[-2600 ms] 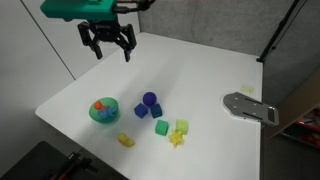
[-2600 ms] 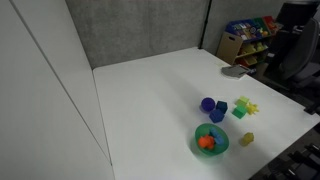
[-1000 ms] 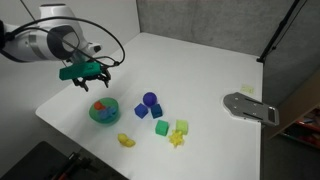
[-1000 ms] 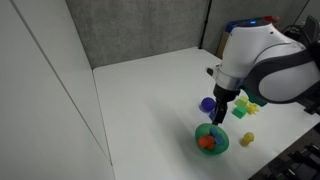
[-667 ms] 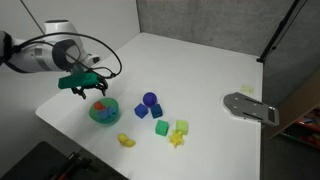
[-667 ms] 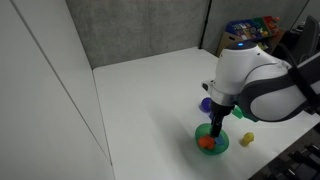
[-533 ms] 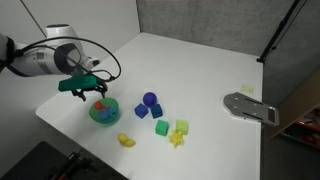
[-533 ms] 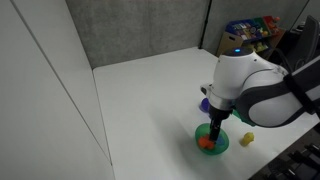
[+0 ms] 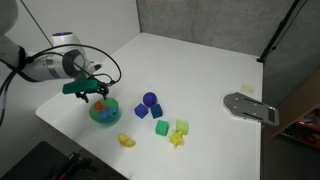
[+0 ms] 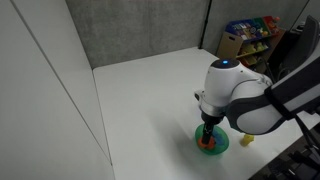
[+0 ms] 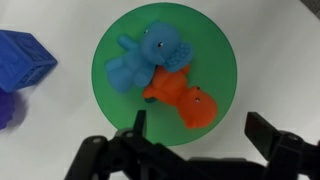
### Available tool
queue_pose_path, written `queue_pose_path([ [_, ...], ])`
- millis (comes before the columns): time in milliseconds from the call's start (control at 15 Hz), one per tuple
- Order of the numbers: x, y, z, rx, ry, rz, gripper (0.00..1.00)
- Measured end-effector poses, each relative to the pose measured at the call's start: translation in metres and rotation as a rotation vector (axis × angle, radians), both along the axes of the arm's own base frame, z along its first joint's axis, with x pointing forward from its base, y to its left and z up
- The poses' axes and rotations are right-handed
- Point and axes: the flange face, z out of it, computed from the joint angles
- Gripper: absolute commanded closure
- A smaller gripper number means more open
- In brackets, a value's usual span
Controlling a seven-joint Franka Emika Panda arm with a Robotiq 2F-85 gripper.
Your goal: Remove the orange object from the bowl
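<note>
Wrist view. Seeing the orange object (image 11: 182, 100) at 5 o'clock inside the bowl (image 11: 108, 95), touching a blue piece (image 11: 145, 58). Holding the gripper (image 11: 200, 140) spread apart, empty. Probably light, stiff, slick plastic; pinch across its narrow middle.

green bowl (image 11: 222, 68) holding orange object (image 11: 185, 100) touching blue piece (image 11: 145, 58), jaws spread below

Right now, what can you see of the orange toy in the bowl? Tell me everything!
The orange toy is a small, bumpy piece of shiny plastic, orange-red all over, with a tiny dark dot that may be an eye. It lies on the floor of the green bowl, pressed against a blue toy of about the same size. The jaws hang open above it and are not gripping it yet.
</note>
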Motion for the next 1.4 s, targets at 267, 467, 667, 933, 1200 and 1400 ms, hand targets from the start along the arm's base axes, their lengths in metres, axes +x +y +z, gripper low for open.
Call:
queue_pose_path([
  [267,0.005,0.004,-0.012,0.000,0.010,0.001,0.00],
  [467,0.007,0.005,-0.018,0.001,0.016,0.007,0.00],
  [667,0.009,0.006,-0.021,0.000,0.017,0.034,0.00],
  [933,0.013,0.002,-0.022,-0.025,0.001,0.115,0.00],
  [1200,0.017,-0.007,-0.023,-0.038,-0.003,0.195,0.00],
  [1400,0.018,-0.012,-0.023,-0.031,0.004,0.240,0.00],
])
